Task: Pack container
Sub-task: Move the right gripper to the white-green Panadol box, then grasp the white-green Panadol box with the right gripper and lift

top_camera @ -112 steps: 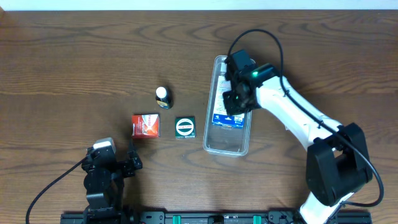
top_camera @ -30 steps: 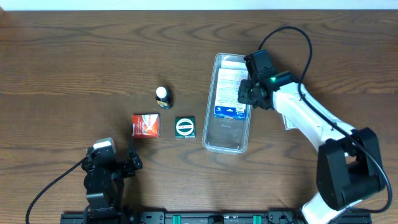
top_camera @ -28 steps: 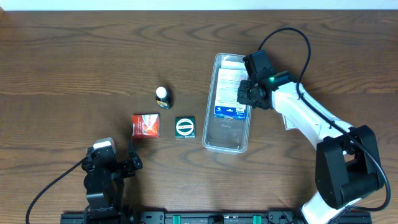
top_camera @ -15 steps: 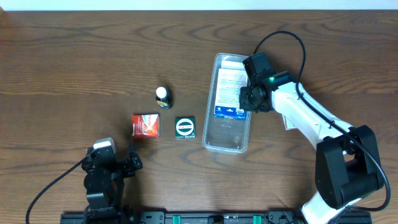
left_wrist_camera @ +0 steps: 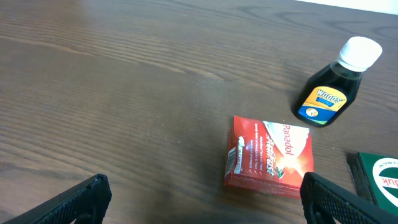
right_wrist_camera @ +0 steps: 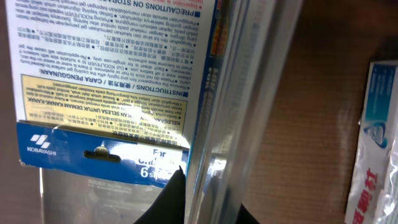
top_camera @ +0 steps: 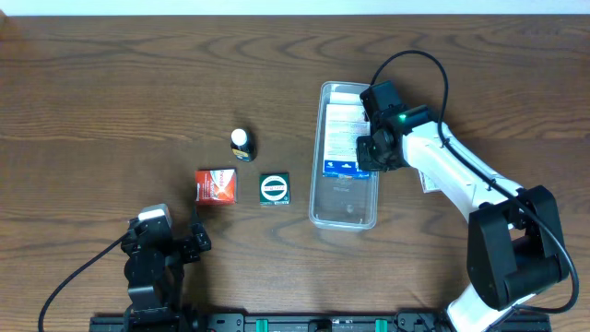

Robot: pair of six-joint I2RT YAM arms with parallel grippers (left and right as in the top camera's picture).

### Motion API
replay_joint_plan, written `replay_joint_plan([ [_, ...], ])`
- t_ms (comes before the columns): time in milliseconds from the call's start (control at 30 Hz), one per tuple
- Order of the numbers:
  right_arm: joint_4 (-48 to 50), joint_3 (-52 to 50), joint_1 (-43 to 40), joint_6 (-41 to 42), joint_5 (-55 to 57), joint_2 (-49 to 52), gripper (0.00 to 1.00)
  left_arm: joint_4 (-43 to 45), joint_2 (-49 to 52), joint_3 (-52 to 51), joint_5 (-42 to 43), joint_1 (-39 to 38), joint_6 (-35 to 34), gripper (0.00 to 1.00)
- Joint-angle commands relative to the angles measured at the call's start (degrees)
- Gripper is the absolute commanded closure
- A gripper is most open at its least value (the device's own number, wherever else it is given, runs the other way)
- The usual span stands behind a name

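The container (top_camera: 343, 219) is a long clear plastic tub lying right of the table's middle. A white and blue card packet (top_camera: 339, 138) lies in its far half and also shows in the right wrist view (right_wrist_camera: 112, 74). My right gripper (top_camera: 370, 153) is shut on the container's right wall (right_wrist_camera: 249, 93), one finger inside and one outside (right_wrist_camera: 208, 202). My left gripper (left_wrist_camera: 202, 200) is open and empty, low over the table's front left (top_camera: 195, 242). A red box (left_wrist_camera: 268, 155) lies just ahead of it.
A red box (top_camera: 216, 185), a green box (top_camera: 274, 189) and a small dark bottle with a white cap (top_camera: 241, 143) stand left of the container. The bottle (left_wrist_camera: 336, 84) and green box (left_wrist_camera: 376, 177) also show in the left wrist view. A white packet (right_wrist_camera: 373, 137) lies right of the container.
My right gripper has closed on the container's right wall and dragged the container a little to the right and toward the front. The left arm has not moved.
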Motion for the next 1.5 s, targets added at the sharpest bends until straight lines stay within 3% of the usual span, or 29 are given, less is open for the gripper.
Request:
replay_joint_plan([
  [0,-0.5,0.0,1.4,-1.6,1.2,-0.1,0.89,0.0,0.2,-0.9,0.2,0.0,1.0,0.02],
  [333,-0.7,0.0,1.8,-2.4,2.6,-0.1,0.87,0.0,0.2,-0.9,0.2,0.0,1.0,0.02],
  [600,2.9,0.1,1.8,0.7,2.4,-2.3,0.64,0.0,0.2,-0.9,0.2,0.0,1.0,0.02],
  [833,3.3,0.1,-0.2,4.2,2.4,-14.9,0.47,0.0,0.2,-0.9,0.2,0.0,1.0,0.02],
  [1033,-1.5,0.1,-8.8,5.0,2.6,-24.4,0.30,0.0,0.2,-0.9,0.2,0.0,1.0,0.02],
  [1167,-5.8,-0.3,-16.5,1.3,2.6,-24.2,0.09,0.0,0.2,-0.9,0.2,0.0,1.0,0.02],
  [1233,-6.4,-1.3,-19.7,-1.3,1.9,-23.1,0.04,0.0,0.2,-0.9,0.2,0.0,1.0,0.02],
  [1467,-0.7,-4.5,-23.1,-17.1,-2.6,-16.0,0.01,0.0,0.2,-0.9,0.2,0.0,1.0,0.02],
])
